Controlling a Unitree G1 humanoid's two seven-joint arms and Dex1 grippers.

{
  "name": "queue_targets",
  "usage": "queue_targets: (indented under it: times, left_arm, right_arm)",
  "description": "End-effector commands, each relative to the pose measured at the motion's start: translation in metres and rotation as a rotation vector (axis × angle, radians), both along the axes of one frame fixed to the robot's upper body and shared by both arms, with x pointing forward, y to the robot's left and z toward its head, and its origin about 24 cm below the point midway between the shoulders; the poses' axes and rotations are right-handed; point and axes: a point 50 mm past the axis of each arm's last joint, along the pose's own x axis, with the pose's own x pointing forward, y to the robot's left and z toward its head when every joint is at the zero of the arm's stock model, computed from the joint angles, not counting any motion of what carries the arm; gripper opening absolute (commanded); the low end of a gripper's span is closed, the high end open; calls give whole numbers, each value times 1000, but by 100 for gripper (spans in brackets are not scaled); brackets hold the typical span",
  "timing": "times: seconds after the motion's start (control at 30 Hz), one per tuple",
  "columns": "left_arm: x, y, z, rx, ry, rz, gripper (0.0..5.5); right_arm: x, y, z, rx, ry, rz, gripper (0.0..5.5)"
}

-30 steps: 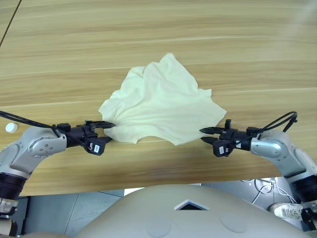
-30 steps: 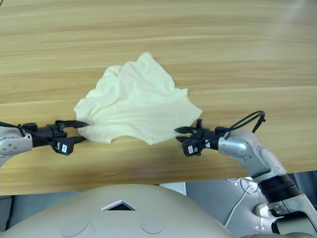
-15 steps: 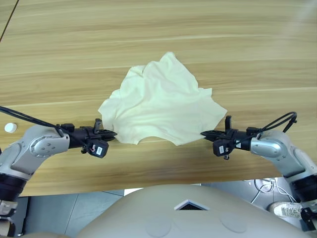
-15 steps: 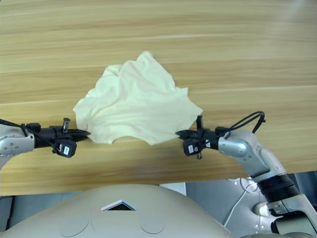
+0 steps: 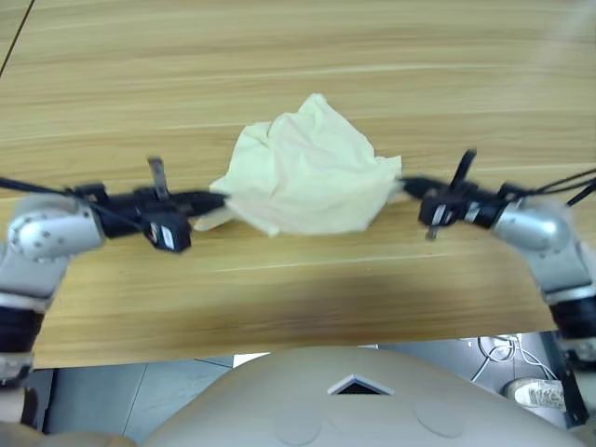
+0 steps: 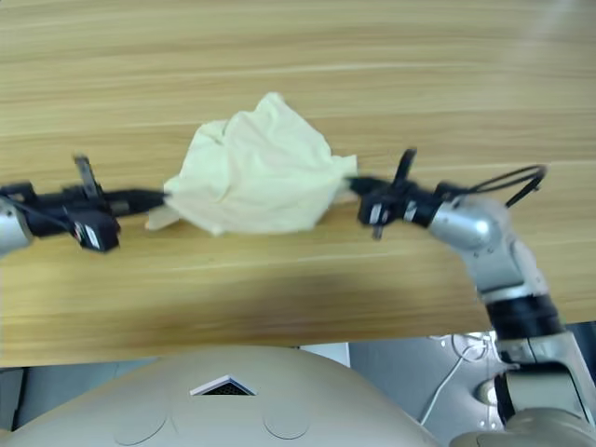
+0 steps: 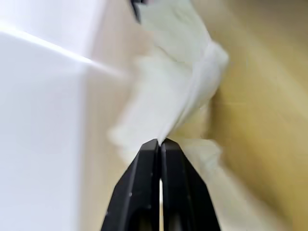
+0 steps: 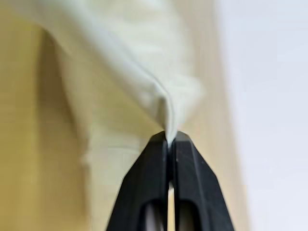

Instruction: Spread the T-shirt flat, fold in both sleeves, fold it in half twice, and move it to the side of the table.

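My left gripper (image 5: 217,198) and right gripper (image 5: 407,185), open beside the near corners of the T-shirt (image 5: 312,177) a second ago, now pinch those corners and lift them over the wooden table (image 5: 279,56), so the shirt hangs bunched between them, not yet spread.

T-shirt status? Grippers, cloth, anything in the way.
Jaws shut on opposite edges: left gripper, right gripper. T-shirt bunched and creased, stretched between them over the table, not flat. Sleeves not folded.
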Motion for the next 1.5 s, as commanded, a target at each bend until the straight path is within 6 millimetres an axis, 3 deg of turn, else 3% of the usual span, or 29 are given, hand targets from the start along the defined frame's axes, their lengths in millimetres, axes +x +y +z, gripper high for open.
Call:
queue_targets:
  times: [0.03,0.1,0.17,0.2,0.3,0.37,0.47,0.53,0.6,0.67,0.77,0.83,0.87,0.9,0.93,0.97,1.0,1.07,1.1,1.17,1.23,1.3,1.37,1.43,1.5]
  left_arm:
    - [18,7,65,-79,-308,57,1]
    - [-3,8,70,-18,-309,3,1]
    - [-44,0,51,34,-169,-155,1]
    - [-71,-4,45,14,-113,-265,1]
    - [-130,-6,60,-156,-110,-481,1]
    - [-146,-1,71,-237,-136,-530,1]
    - [-144,5,75,-229,-120,-505,1]
    - [-132,10,63,-168,-74,-451,1]
    - [-116,14,46,-97,-43,-400,1]
    - [-99,19,23,-19,-23,-345,1]
    - [-59,39,-27,176,64,-144,1]
    - [33,31,14,359,120,13,1]
    - [74,26,44,358,154,128,1]
    - [105,19,74,299,178,225,1]
    - [132,6,108,91,116,333,1]
    - [148,-7,160,-129,-71,458,1]
    - [146,-13,225,-447,-312,564,1]
    - [110,-5,312,-927,-614,626,1]
    - [93,5,334,-1126,-654,606,1]
    - [74,21,351,-1205,-727,595,1]
    - [75,42,335,-1103,-784,675,1]
    - [86,64,299,-966,-778,731,1]
    - [109,74,222,-702,-666,717,1]
    - [117,66,110,-477,-388,543,1]
    - [76,49,9,-379,-47,255,1]
  right_arm:
    - [18,-27,93,280,-314,-99,0]
    - [-5,-31,98,246,-253,11,0]
    - [-55,-22,72,120,-90,260,0]
    - [-91,-16,66,99,-63,436,0]
    - [-149,-24,96,293,-147,697,0]
    - [-161,-33,106,392,-147,795,0]
    - [-144,-28,89,346,-15,762,0]
    - [-122,-21,71,244,65,690,0]
    - [-107,-15,66,200,128,675,0]
    - [-84,-15,77,177,144,646,0]
    - [-20,-20,80,43,198,450,0]
    - [61,-22,80,-99,230,124,0]
    - [100,-18,93,-154,184,-90,0]
    - [130,-12,125,-145,51,-314,0]
    - [144,-9,159,-108,-107,-482,0]
    - [145,-9,207,23,-311,-636,0]
    - [134,-12,259,209,-499,-730,0]
    - [105,-17,322,479,-716,-762,0]
    - [96,-18,337,548,-765,-743,0]
    - [88,-24,343,541,-826,-728,0]
    - [90,-34,332,458,-851,-737,0]
    - [94,-48,310,370,-858,-747,0]
    - [101,-68,267,290,-803,-731,0]
    - [105,-68,212,234,-701,-567,0]
    - [88,-53,161,277,-562,-281,0]
